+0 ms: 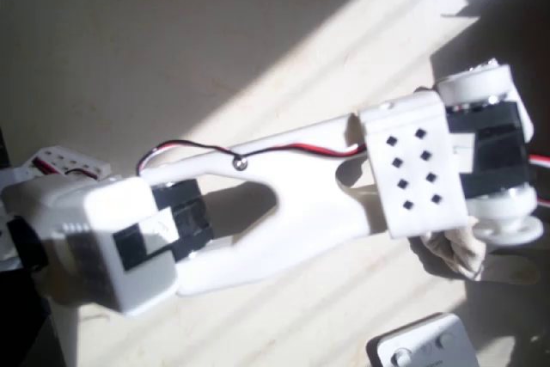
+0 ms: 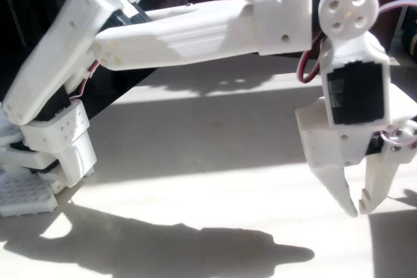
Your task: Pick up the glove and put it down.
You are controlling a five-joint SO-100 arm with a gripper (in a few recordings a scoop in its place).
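A white arm [image 2: 195, 27] is seen reaching from its base [image 2: 55, 138], well off to the left of the gripper in the fixed view, across a sunlit table [image 2: 195, 154]. The upper links are held nearly level, apparently so that the wrist can be bent straight down at the far end of the reach. At the right, the gripper [image 2: 358, 210] is hung with its fingers pointed at the tabletop and just above it. The jaws are drawn almost together, with only a sliver of light left between the tips and nothing seen gripped between them. The table directly beneath the gripper is shown bare. The glove cannot be picked out with certainty. In the overhead view a pale, creased shape [image 1: 455, 253] is seen jutting from under the wrist, and whether it is the glove or the fingers themselves cannot be told. A white device with buttons [image 1: 421, 345] is left lying near that shape, towards the bottom edge of the overhead view. The downward pose is judged to suit either a fresh descent or a release just made.
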